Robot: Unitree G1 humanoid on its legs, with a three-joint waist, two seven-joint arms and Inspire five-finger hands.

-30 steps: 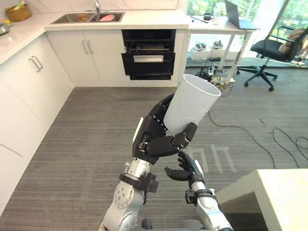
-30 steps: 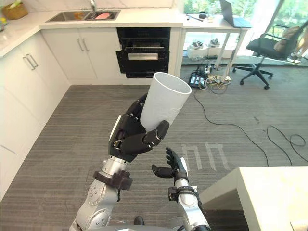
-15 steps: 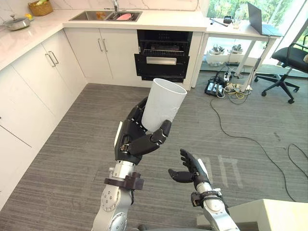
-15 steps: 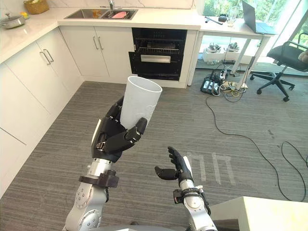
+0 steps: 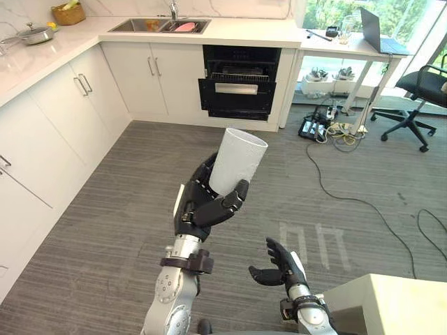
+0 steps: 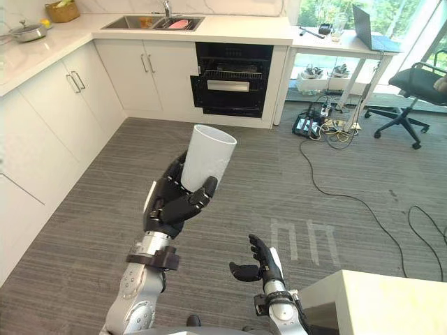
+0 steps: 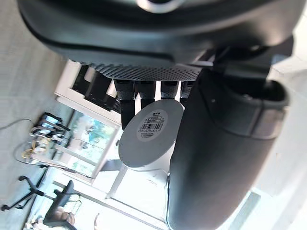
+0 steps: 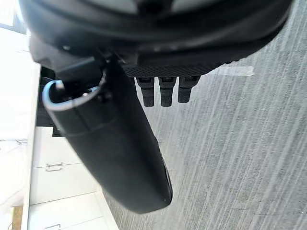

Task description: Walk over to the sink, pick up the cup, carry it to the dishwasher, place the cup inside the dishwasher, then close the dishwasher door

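Step in hand: the carry, with the cup lifted and the dishwasher not yet reached. Sink [image 5: 164, 26]: set in the far counter. Left hand [image 5: 201, 209]: fingers and thumb curled round the lower part of the white cup [image 5: 238, 159], which rises above the hand, mouth up, leaning slightly. Dishwasher [image 5: 241, 89]: under the counter beside the sink, well apart across the floor, apparently open. Right hand [image 5: 278, 264]: low, fingers loosely spread, empty. Next move probably calls for walking ahead while keeping the cup steady.
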